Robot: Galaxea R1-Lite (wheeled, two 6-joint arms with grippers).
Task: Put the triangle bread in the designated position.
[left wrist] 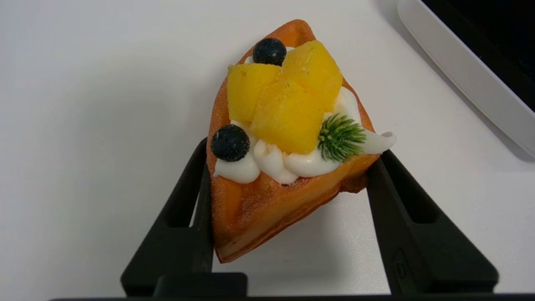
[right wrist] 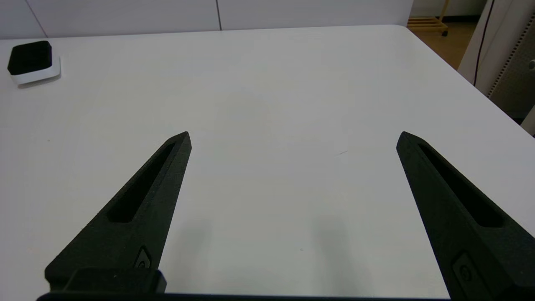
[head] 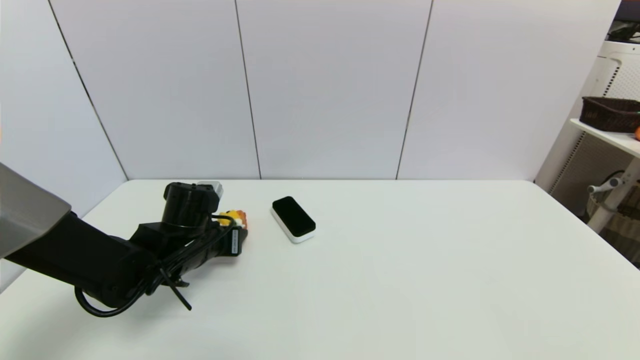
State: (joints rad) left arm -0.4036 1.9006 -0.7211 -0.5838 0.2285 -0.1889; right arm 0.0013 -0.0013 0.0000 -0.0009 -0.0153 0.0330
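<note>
With its two black fingers pressed against either side of the wedge, the left gripper (left wrist: 288,175) holds the triangle bread (left wrist: 284,138), whose waffle base carries yellow fruit chunks, white cream, two dark berries and a green sprig. Its arm reaches in low from the robot's left, wrist bent down over the white table (head: 400,280) toward the far left part. Just right of the bread lies a black-topped white rectangular block (head: 293,219), apart from it. Over bare tabletop, the right gripper (right wrist: 292,144) hangs with fingers spread wide, holding nothing.
</note>
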